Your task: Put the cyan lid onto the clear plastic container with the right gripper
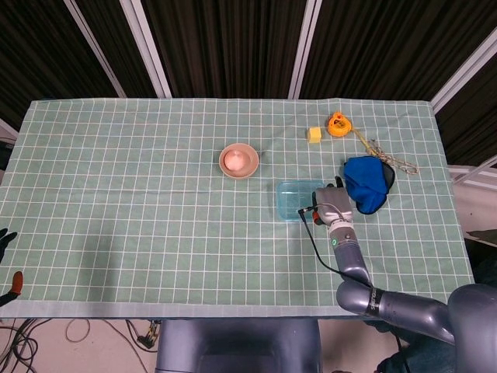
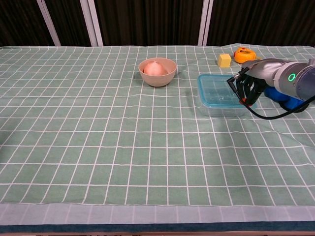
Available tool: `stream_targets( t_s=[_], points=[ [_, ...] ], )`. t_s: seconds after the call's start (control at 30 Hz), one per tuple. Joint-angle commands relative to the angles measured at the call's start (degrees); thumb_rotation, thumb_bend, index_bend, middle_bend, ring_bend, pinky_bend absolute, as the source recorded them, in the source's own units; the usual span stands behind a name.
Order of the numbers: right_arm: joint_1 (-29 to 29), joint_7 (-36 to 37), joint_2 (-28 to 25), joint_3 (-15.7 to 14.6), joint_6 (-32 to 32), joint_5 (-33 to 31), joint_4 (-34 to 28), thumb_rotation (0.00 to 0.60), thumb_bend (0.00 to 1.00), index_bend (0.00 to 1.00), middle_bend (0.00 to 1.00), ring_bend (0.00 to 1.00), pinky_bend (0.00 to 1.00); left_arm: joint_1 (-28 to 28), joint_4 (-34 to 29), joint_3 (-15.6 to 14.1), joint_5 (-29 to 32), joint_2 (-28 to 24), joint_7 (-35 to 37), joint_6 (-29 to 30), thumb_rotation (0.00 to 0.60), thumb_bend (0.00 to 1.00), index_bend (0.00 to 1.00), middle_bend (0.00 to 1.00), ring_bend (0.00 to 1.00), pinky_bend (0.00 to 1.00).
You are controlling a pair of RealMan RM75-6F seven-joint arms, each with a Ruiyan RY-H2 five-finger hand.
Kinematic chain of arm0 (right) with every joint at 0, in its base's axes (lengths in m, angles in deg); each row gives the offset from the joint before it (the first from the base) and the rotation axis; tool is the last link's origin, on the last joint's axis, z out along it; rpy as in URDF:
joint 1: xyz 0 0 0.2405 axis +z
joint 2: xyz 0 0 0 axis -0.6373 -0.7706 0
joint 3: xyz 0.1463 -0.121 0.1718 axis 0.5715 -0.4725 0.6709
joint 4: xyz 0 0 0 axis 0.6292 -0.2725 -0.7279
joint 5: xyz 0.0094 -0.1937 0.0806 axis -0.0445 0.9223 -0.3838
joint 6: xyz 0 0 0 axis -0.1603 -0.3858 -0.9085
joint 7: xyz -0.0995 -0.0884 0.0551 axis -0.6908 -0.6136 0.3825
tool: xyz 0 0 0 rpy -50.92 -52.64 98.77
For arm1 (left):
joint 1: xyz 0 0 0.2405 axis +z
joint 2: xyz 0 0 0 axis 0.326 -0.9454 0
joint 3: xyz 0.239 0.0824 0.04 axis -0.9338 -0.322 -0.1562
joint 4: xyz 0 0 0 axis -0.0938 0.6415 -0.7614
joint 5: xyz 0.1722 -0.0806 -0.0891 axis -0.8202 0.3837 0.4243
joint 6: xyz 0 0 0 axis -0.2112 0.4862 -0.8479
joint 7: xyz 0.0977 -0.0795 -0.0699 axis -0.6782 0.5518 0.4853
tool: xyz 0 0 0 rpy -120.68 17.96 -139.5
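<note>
the right hand (image 2: 247, 87) sits at the right edge of the container (image 2: 219, 102), fingers curled down against the rim of the lid (image 2: 216, 91). the lid lies flat on top of the container, cyan rim lined up with the clear walls below, so it looks seated or nearly so. whether the fingers pinch the lid edge or only press on it i cannot tell; the head view shows the hand (image 1: 330, 208) from above, hiding its fingers. judging by the pose, the hand is there to push the near edge down and snap it, or to steady the lid before letting go.

just behind the hand, on its far right side, lies a blue cloth (image 2: 285, 98), close enough that the wrist nearly brushes it. further back from the hand sit a yellow block (image 2: 225, 60) and an orange tape measure (image 2: 243, 54). well to the hand's left is a bowl (image 2: 157, 72) holding something pink. the left hand (image 1: 8, 280) shows only as dark fingertips at the picture edge, far off; its state i cannot tell.
</note>
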Motion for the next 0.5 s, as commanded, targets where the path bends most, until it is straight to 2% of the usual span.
stream_targets(
  t_s=[0.03,0.5],
  points=[
    [0.1,0.0,-0.1,0.3,0.2,0.3,-0.2,0.600,0.65,0.75,0.62,0.27,0.00,0.0,0.0,0.0,0.0,0.0,0.1,-0.1,0.600,0.52,0.07,0.00,0.00,0.00],
    [3.1,-2.5,-2.5,4.8,1.9,-0.9,-1.6,0.600,0.65,0.75,0.62,0.27,0.00,-0.1,-0.2,0.0,0.2,-0.3,0.2,-0.4,0.600,0.52,0.07,0.00,0.00,0.00]
  ],
)
